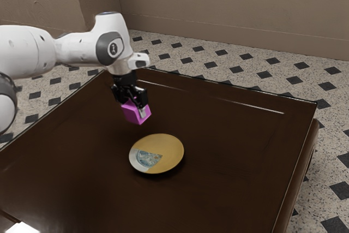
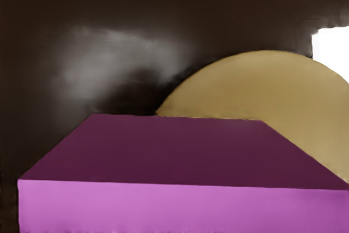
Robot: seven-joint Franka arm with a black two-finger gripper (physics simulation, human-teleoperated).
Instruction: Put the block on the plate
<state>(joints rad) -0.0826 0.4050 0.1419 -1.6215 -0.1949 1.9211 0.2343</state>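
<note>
Black and two-fingered, the pincer (image 1: 135, 108) hangs pointing down at the end of the white arm (image 1: 112, 39), grasping the magenta block (image 1: 134, 115). One fingertip lies along the side of the block turned to the exterior camera; the other is mostly hidden behind it. The block is slightly tilted in the exterior view and appears raised from the table, near the plate and apart from it. In the wrist view it looms large, one face deep purple, the other a brighter magenta, and it hides part of the plate.

Next comes the plate (image 1: 170, 147), round and mostly ochre gold, with a pale grey section and a bluish, mottled patch toward the exterior view's left. It lies flat on the dark brown table (image 1: 229, 189), whose glossy top carries thin light streaks toward its far edge. A soft greyish sheen also spreads over the tabletop in the wrist view. Well apart from the plate, a bright white patch (image 1: 22, 228) shows at the exterior view's lower left; what it is cannot be told.

Farther off runs a pale speckled floor (image 1: 251, 75) set with dark diamonds, and beyond it stands a plain brownish wall (image 1: 229, 4).
</note>
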